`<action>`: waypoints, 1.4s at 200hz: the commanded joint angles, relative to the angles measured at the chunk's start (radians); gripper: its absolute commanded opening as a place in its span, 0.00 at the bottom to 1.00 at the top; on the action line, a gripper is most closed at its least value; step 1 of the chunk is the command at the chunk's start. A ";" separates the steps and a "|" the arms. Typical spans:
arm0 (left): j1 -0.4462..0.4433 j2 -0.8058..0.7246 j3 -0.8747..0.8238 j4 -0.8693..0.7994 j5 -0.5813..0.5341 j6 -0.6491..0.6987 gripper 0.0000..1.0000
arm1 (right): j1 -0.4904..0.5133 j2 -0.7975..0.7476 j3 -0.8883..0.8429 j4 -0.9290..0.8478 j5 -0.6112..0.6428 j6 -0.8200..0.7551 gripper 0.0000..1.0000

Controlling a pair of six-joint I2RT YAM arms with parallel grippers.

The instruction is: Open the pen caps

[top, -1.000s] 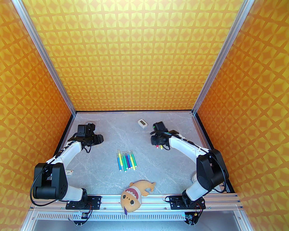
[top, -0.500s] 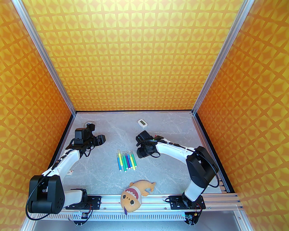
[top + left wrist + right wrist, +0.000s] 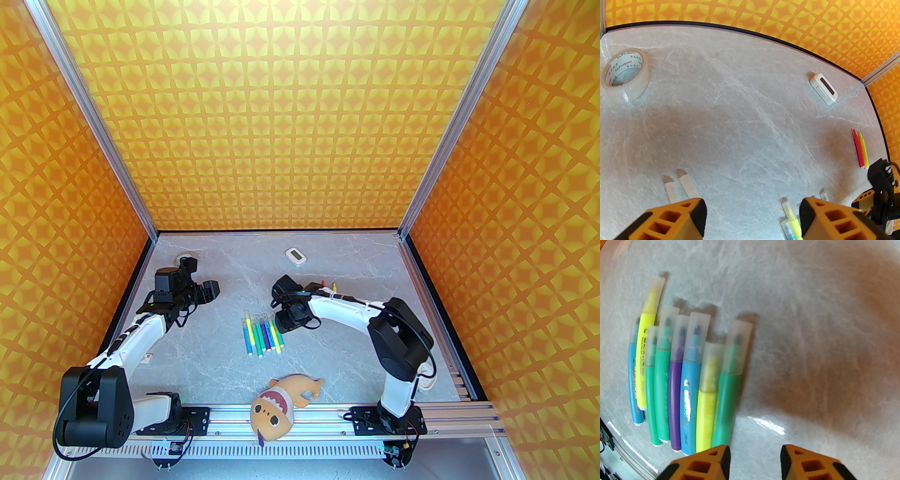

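Caps (image 3: 698,338) sit on all eight pens (image 3: 690,390) of the bunch at the table (image 3: 211,365) centre, barrels side by side and touching, capped ends toward 12 o'clock in the top view. A red pen (image 3: 857,150) and a yellow pen (image 3: 864,152) lie bare-tipped at about 1 o'clock from the bunch. Two loose caps (image 3: 688,187) lie at about 10 o'clock from it, just ahead of the left gripper (image 3: 752,208), whose fingers are spread wide with nothing between. The right gripper (image 3: 755,455) hovers at 1 o'clock of the bunch, parted and empty; in its wrist view the outermost green pen (image 3: 727,404) lies at 11 o'clock. I judge two pens done, eight left, and the step in hand a reach for the next pen. That calls for the right gripper to drop onto the green barrel, the easiest since one side is free, and pinch it without nudging its yellow neighbour. The left gripper must then head toward 4 o'clock, pinch the cap and pull straight along the pen.
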 commanded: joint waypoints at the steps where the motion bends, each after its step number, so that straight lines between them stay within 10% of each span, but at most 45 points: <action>1: -0.005 -0.014 -0.017 0.022 0.021 0.020 0.70 | 0.014 0.033 0.044 -0.026 -0.014 0.028 0.41; 280: -0.006 0.002 -0.012 0.029 0.021 0.020 0.70 | 0.036 0.270 0.192 -0.155 0.157 0.063 0.26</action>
